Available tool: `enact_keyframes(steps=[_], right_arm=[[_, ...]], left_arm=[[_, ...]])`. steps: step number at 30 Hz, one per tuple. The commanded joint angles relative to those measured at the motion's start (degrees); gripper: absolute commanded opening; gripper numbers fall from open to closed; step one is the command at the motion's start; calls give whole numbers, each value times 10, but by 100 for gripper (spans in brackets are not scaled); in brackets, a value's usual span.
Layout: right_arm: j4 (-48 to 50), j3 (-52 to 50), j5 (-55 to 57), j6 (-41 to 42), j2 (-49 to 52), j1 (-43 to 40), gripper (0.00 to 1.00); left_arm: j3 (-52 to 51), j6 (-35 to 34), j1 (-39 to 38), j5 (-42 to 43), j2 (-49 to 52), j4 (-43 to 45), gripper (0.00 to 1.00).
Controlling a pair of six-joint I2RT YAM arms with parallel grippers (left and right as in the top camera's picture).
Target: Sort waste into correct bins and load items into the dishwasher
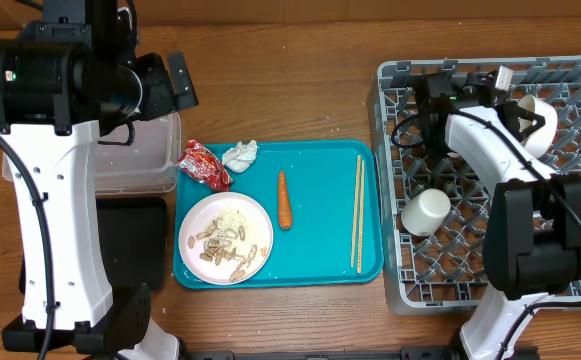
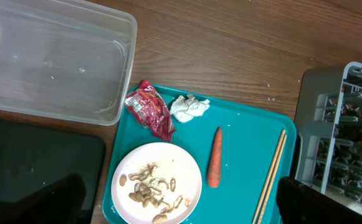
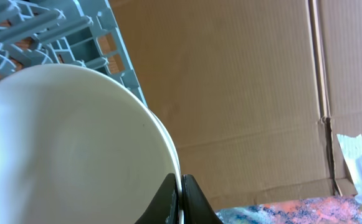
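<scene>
At the far right of the desk, over the grey rack [image 1: 570, 250], my right tool [image 3: 181, 200] is clamping the rim of a white bowl [image 3: 75, 143]. I judge I am racking it, so I should be lowering it on edge between pegs and letting go only once it is leaning steadily, clear of the cup [image 1: 427, 212] lying nearer. My left tool [image 1: 175, 85] is hovering, fingers apart and empty, over the clear tub [image 1: 135, 160]. Plate [image 1: 225, 238], chopsticks [image 1: 358, 212], carrot [image 1: 284, 199], wrapper [image 1: 205, 165] and tissue [image 1: 240, 153] are lying on the teal tray [image 1: 320, 170].
</scene>
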Motion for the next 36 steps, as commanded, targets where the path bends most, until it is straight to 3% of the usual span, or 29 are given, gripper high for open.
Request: enact_keyframes(steps=[1, 3, 6, 7, 10, 12, 25, 31, 33, 34, 36], right_arm=[[1, -4, -51, 0, -2, 26, 4], [1, -4, -77, 0, -2, 39, 5], [-3, -4, -115, 0, -2, 55, 14], [-3, -4, -122, 0, -3, 60, 20], [-15, 2, -156, 0, -3, 76, 48], [-41, 20, -211, 0, -4, 83, 54], [-183, 224, -648, 4, -105, 88, 62], [-232, 258, -923, 4, -162, 88, 69], [-260, 258, -991, 4, -167, 90, 67], [-276, 256, -1008, 4, -167, 93, 57], [-301, 238, -1021, 5, -166, 106, 51]], left_arm=[[5, -4, 2, 2, -2, 0, 100], [5, -4, 2, 2, -2, 0, 100], [5, -4, 2, 2, -2, 0, 100], [5, -4, 2, 2, -2, 0, 100], [5, -4, 2, 2, -2, 0, 100], [5, -4, 2, 2, -2, 0, 100], [5, -4, 2, 2, -2, 0, 100], [5, -4, 2, 2, -2, 0, 100], [5, -4, 2, 2, -2, 0, 100], [5, -4, 2, 2, -2, 0, 100], [5, -4, 2, 2, -2, 0, 100]])
